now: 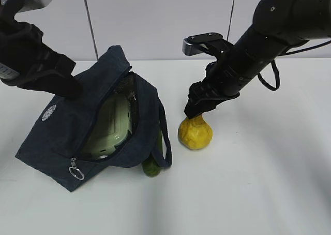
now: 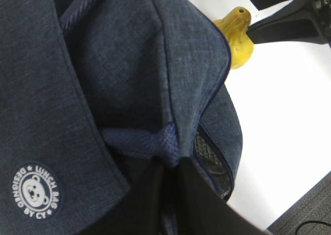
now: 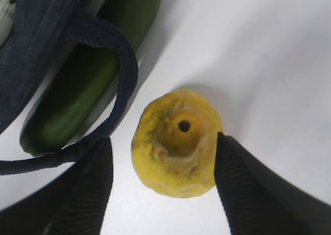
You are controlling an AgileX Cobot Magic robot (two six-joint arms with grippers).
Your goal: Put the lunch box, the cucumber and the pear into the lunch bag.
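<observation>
The navy lunch bag [image 1: 62, 126] lies open on the white table, with the green-lidded lunch box [image 1: 111, 126] inside its mouth. My left gripper [image 1: 67, 87] is shut on the bag's upper flap [image 2: 155, 142] and holds it up. The cucumber [image 1: 153, 162] lies on the table by the bag's right side, under the handle loop [image 3: 121, 69]; the right wrist view shows it too [image 3: 88, 85]. The yellow pear [image 1: 195, 132] stands upright on the table. My right gripper [image 1: 196, 111] is open and straddles the pear [image 3: 176, 142] from above, its right finger at the pear's side.
The bag's silver ring pull [image 1: 76, 171] hangs at its front corner. White table [image 1: 258, 183] stretches to the right and front of the pear. A grey wall stands behind the table.
</observation>
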